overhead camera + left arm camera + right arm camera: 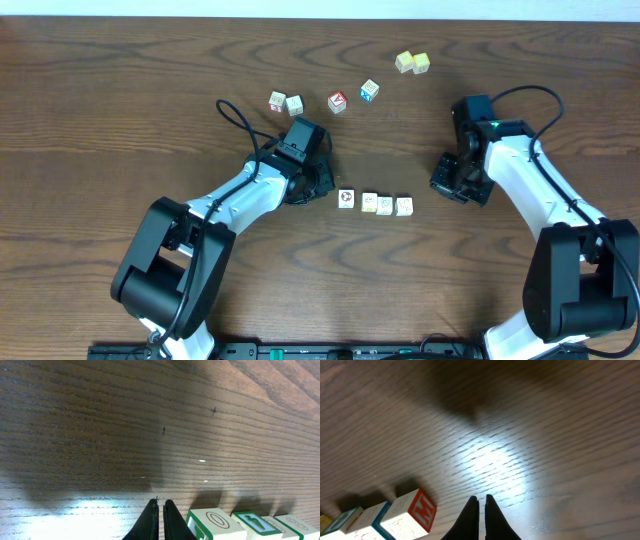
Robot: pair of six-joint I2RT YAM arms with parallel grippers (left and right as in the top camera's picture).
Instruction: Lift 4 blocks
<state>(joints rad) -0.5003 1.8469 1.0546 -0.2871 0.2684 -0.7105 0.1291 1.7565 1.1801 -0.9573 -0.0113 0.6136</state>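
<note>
The 4 blocks (369, 203) lie in a row on the desk (120, 100) between 2 hands. The left hand (161, 506), closed and empty, sits just beside one end; the right hand (481, 502), closed and empty, is near the other.

A dark brown wooden surface (100, 110) with wavy, looping grain fills nearly all of the overhead view. Along its far edge runs a thin pale strip (300, 5), too narrow to tell whether it is wall or floor. Light falls from above. The left wrist view shows a white glare patch (95, 507) on the wood below a broad soft shadow (90, 435), and the right wrist view shows another bright spot (495, 462).
</note>
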